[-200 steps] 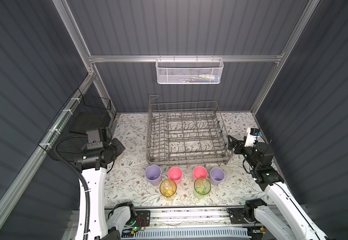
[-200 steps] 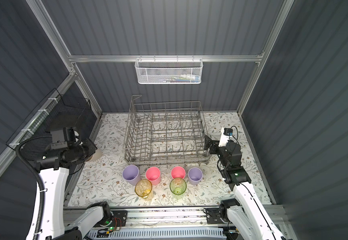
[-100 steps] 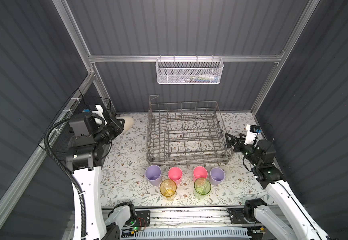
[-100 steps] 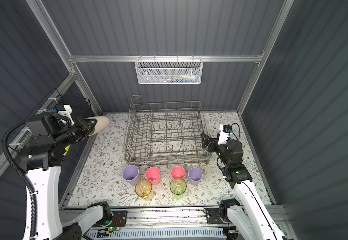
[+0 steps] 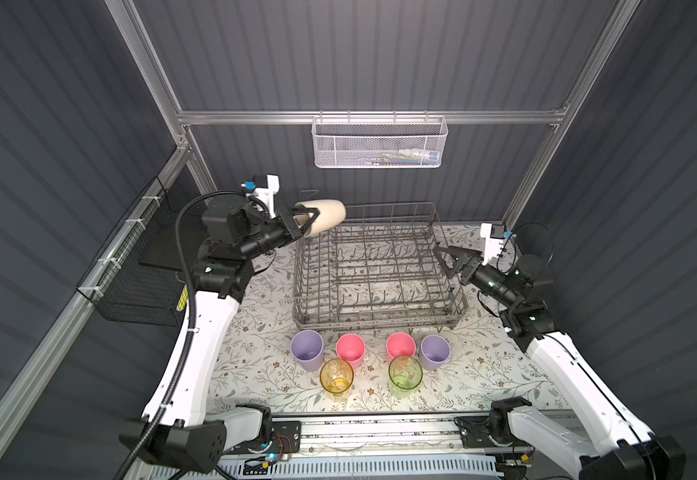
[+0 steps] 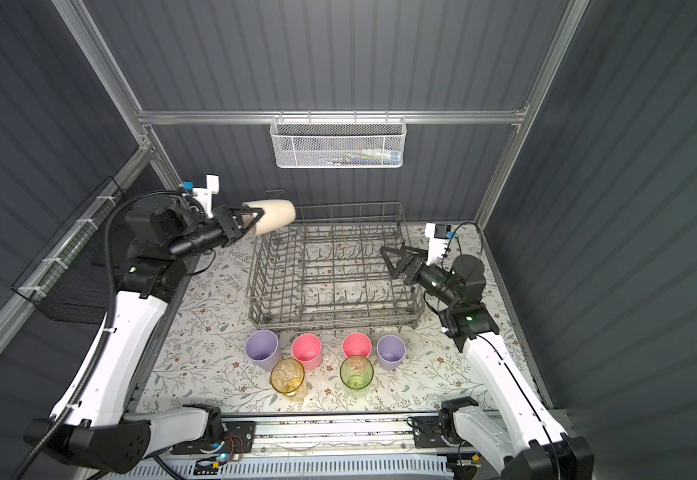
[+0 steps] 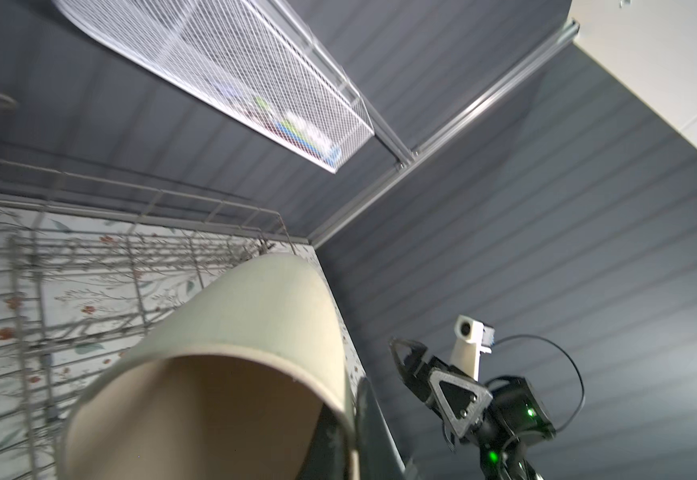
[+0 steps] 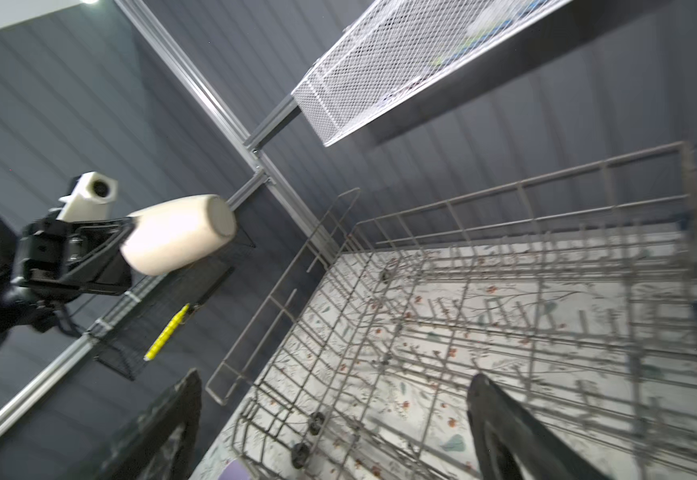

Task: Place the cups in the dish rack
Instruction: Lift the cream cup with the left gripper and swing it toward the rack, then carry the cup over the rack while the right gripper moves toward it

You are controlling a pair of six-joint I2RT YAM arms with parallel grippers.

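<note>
The left gripper (image 5: 310,216) is pinching the rim of the beige cup (image 5: 329,215), holding it on its side in the air over the far left corner of the dish rack (image 5: 297,266). The right gripper (image 5: 442,260) is hovering just beside the rack's right wall, jaws spread wide with nothing between them. Near the table's (image 5: 255,374) front edge a lilac cup (image 5: 306,350), a pink cup (image 5: 350,351), another pink cup (image 5: 401,346) and another lilac cup (image 5: 435,352) are standing in a row, with the yellow cup (image 5: 337,376) and the green cup (image 5: 405,373) just in front.

Robot test cell — aluminium frame (image 5: 255,117), grey ribbed walls (image 5: 338,54).
</note>
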